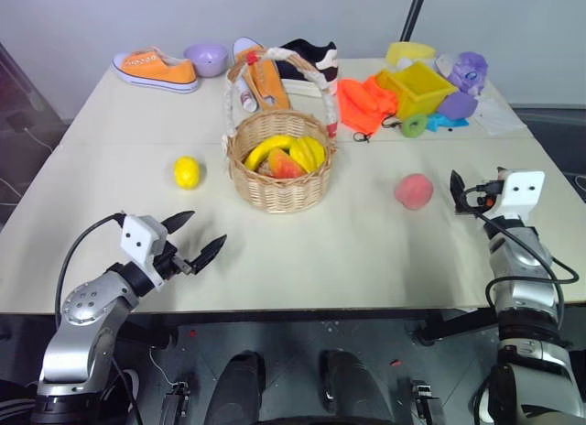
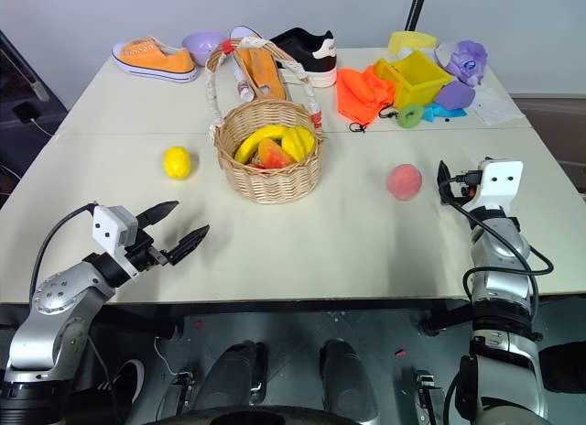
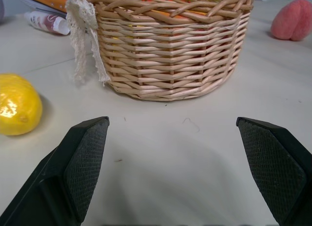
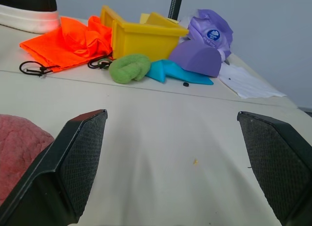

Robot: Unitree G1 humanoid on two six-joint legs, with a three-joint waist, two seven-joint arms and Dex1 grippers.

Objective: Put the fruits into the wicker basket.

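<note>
Head views, basket: I see the wicker basket (image 1: pixel 278 167) upright mid-worktop (image 1: pixel 366 251), handle arching side to side, yellow bananas (image 1: pixel 291 150) inside.
Head views, lemon: the lemon (image 1: pixel 187 172) sits on the worktop left of the basket, apart from it, long axis roughly upright in the picture.
Head views, peach: the peach (image 1: pixel 414 191) lies right of the basket, well apart.
Head views, hands: my left hand (image 1: pixel 194 237) is spread wide, empty, near the front edge, pointing toward the basket; my right hand (image 2: pixel 443 179) hovers just right of the peach.
Left wrist view: wide fingers (image 3: pixel 80 162) frame the basket; lemon to one side.
Right wrist view: fingers (image 4: pixel 78 158) wide apart, empty; peach beside one finger; green ring (image 4: pixel 129 67) and yellow bin (image 4: pixel 146 36) beyond.
</note>
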